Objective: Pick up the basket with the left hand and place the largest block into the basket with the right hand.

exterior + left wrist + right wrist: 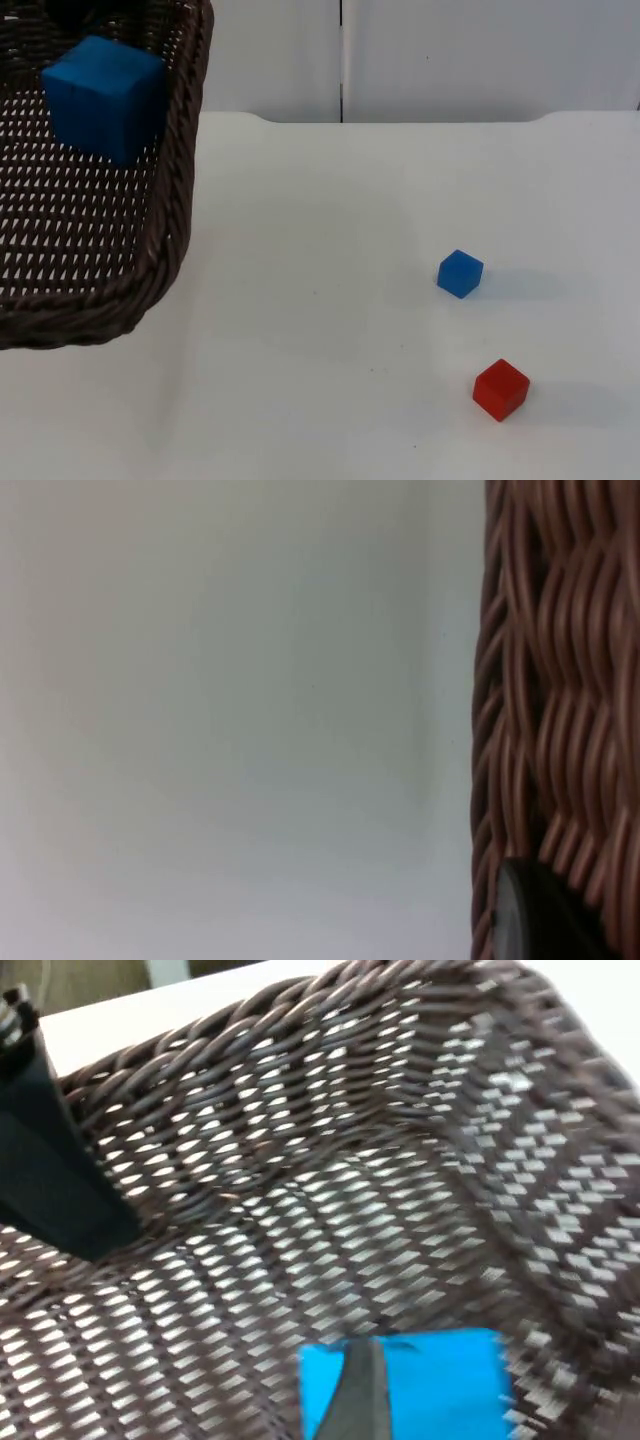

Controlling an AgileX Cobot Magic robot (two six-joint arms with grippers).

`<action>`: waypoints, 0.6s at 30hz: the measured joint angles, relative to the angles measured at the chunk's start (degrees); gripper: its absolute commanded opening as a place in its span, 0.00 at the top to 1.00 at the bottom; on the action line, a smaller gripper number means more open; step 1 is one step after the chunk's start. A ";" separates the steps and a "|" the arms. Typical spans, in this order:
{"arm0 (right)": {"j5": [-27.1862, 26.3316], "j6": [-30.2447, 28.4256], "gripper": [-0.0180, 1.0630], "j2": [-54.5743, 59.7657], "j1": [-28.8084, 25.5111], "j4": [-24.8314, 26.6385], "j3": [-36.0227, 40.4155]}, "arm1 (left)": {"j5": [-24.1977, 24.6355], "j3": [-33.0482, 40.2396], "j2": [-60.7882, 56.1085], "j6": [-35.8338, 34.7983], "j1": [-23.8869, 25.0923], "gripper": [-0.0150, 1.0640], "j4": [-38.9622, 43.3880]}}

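The dark woven basket (175, 215) hangs raised off the table at the near left. The large blue block (105, 95) lies inside it, tilted near the right wall, and is also seen in the right wrist view as the blue block (440, 1380) on the woven floor. My left gripper (520, 920) is shut on the basket's wall (550, 680); from the right wrist view it is the black left gripper (50, 1160) at the rim. My right gripper (362, 1395) hovers over the basket's inside, right above the block.
A small blue cube (460, 273) and a small red cube (501, 389) sit on the white table (330, 300) at the right. The grey partition wall (450, 60) closes off the back.
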 measured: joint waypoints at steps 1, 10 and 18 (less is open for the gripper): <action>1.14 0.91 0.37 -1.08 -0.23 -0.64 0.00 | 0.00 0.00 0.00 0.00 0.00 0.99 0.00; 13.63 4.75 0.37 -7.21 -4.57 -1.17 0.00 | 0.00 0.00 0.00 0.11 0.00 0.99 0.00; 19.22 5.79 0.37 -10.96 -6.52 -0.67 0.00 | 0.00 0.00 0.00 0.35 0.00 0.99 0.00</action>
